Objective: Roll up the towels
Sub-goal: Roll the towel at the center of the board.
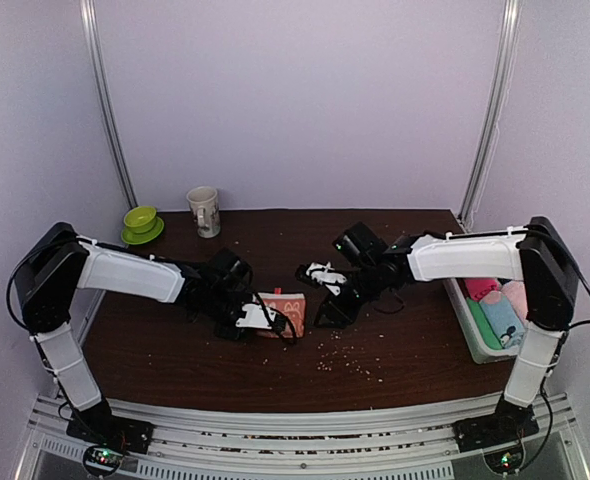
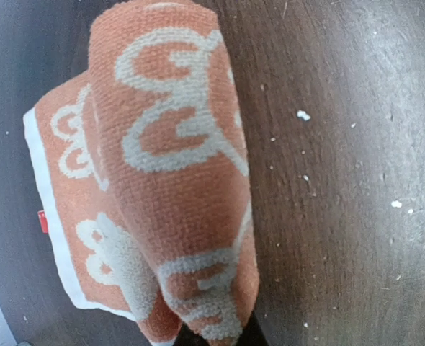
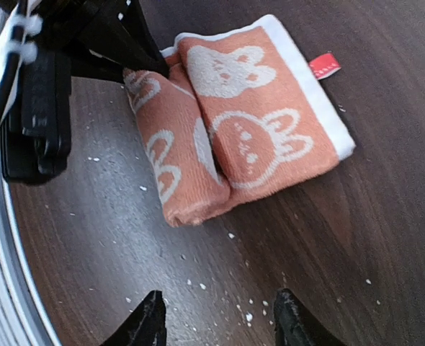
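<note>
An orange towel (image 1: 290, 308) with white bunny prints lies at the middle of the dark table, half rolled. In the right wrist view the towel (image 3: 259, 115) shows a roll along its left side and a flat part with a white border and a red tag. My left gripper (image 1: 262, 316) is shut on the near end of the roll. In its own view the towel (image 2: 169, 158) fills much of the frame and covers most of the left gripper (image 2: 220, 340). My right gripper (image 3: 216, 317) is open, apart from the towel's other end, with only bare table between its fingers.
A white tray (image 1: 465, 320) at the right edge holds rolled cloths in hot pink, pale pink, light blue and green. A mug (image 1: 204, 210) and a green cup on a saucer (image 1: 141, 224) stand at the back left. White crumbs (image 1: 350, 362) dot the table.
</note>
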